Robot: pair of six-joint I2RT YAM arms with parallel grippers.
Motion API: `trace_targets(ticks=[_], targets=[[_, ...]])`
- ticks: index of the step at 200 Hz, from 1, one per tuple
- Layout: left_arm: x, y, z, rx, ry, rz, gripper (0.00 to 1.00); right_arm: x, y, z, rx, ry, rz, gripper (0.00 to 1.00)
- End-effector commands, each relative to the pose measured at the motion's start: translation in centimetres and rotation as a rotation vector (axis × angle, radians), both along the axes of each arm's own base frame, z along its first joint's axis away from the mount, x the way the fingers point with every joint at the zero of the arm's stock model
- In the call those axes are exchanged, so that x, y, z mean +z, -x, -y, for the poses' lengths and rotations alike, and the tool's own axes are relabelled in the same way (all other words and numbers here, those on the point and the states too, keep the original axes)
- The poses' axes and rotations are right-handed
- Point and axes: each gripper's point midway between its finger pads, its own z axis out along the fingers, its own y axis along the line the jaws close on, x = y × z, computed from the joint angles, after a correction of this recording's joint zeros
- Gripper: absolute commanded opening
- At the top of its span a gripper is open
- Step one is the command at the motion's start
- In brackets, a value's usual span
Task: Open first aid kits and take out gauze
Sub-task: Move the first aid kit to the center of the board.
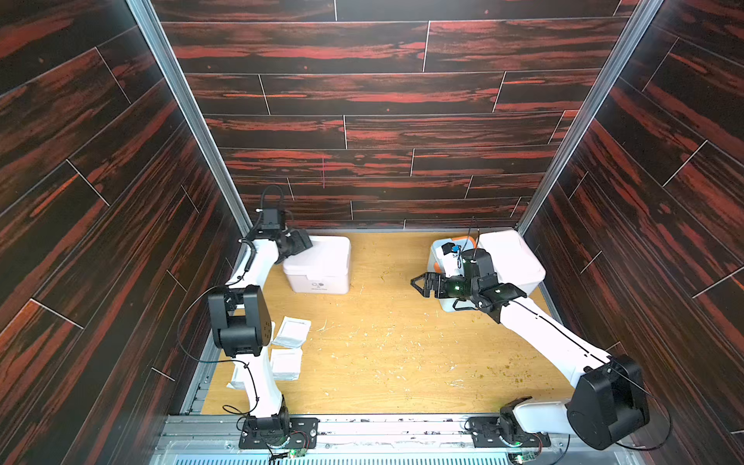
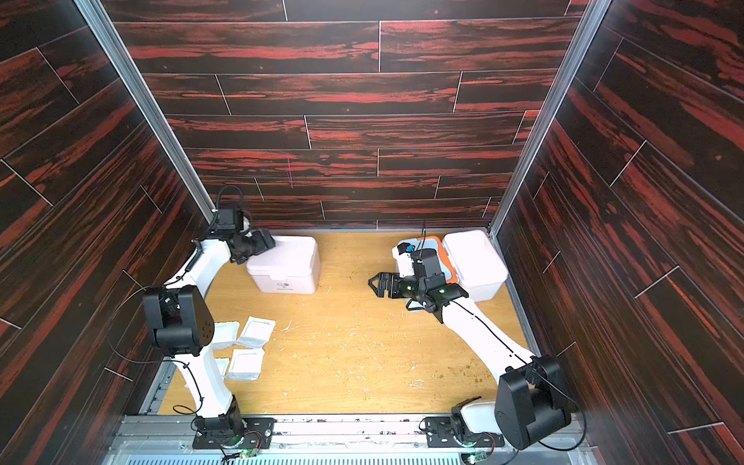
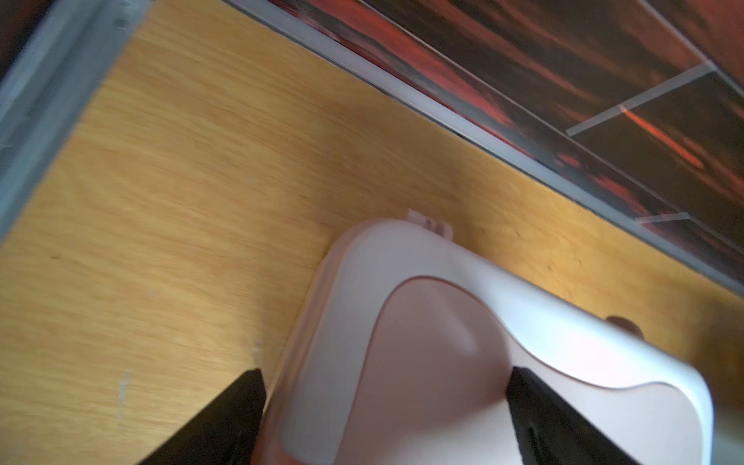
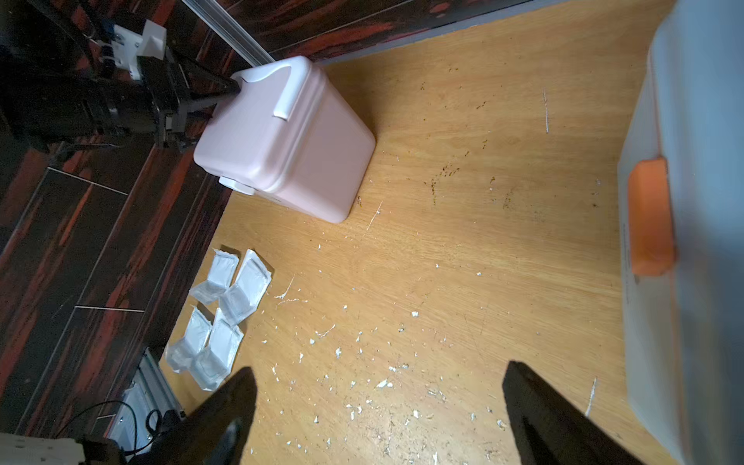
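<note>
1. Four gauze (image 1: 292, 332) packets lie flat at the bench's (image 1: 402, 354) left edge, just beside the left arm (image 1: 237, 318), which hides part of them.
2. The pink kit (image 1: 322, 261) stands shut at the rear left. The blue kit (image 4: 700, 161) and the third kit (image 1: 511, 257) sit side by side at the rear right.
3. The right arm (image 1: 543, 330) covers much of the blue kit in both top views.
4. Left hand (image 3: 386, 374): wide open, straddling an edge of the pink kit's lid.
5. Right hand (image 1: 420, 284): wide open and empty above bare bench.
6. The bench is yellow wood, strewn with white crumbs (image 4: 354, 406); the walls (image 1: 362, 100) are dark red-black.
</note>
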Motion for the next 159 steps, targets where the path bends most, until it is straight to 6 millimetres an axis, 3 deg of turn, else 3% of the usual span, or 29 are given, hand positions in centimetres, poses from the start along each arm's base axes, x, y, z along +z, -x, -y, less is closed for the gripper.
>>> trace_targets(ticks=[1, 27, 57, 72, 85, 87, 104, 131, 159], targets=[[-1.7, 3.4, 5.3, -0.163, 0.001, -0.088, 0.97, -0.1, -0.1, -0.5, 0.024, -0.005, 0.021, 0.98], [-1.6, 4.2, 9.5, -0.238, 0.036, -0.042, 0.97, 0.1, -0.6, -0.5, 0.013, -0.01, 0.025, 0.98], [-0.7, 6.1, 16.4, -0.374, 0.117, 0.004, 0.97, 0.7, -1.6, -1.1, 0.011, -0.024, 0.025, 0.97], [-0.1, 7.2, 18.5, -0.391, 0.155, 0.027, 0.97, 1.0, -2.3, -1.3, 0.006, -0.019, 0.022, 0.97], [-0.1, 7.8, 18.4, -0.339, 0.197, 0.043, 0.97, 1.4, -3.1, -1.4, -0.006, -0.008, 0.025, 0.96], [0.8, 7.9, 18.3, -0.331, 0.206, 0.068, 0.97, 1.5, -3.2, -1.3, -0.01, -0.004, 0.026, 0.96], [2.4, 9.0, 16.7, -0.264, 0.206, 0.114, 0.98, 2.1, -4.5, -1.3, -0.023, 0.033, 0.039, 0.97], [3.2, 11.5, 14.3, -0.188, 0.2, 0.128, 0.99, 2.7, -6.3, -2.4, 0.024, 0.057, 0.036, 0.96], [3.3, 14.7, 15.3, -0.202, 0.296, 0.133, 0.99, 1.0, -7.6, -4.3, 0.119, 0.07, -0.024, 0.96]])
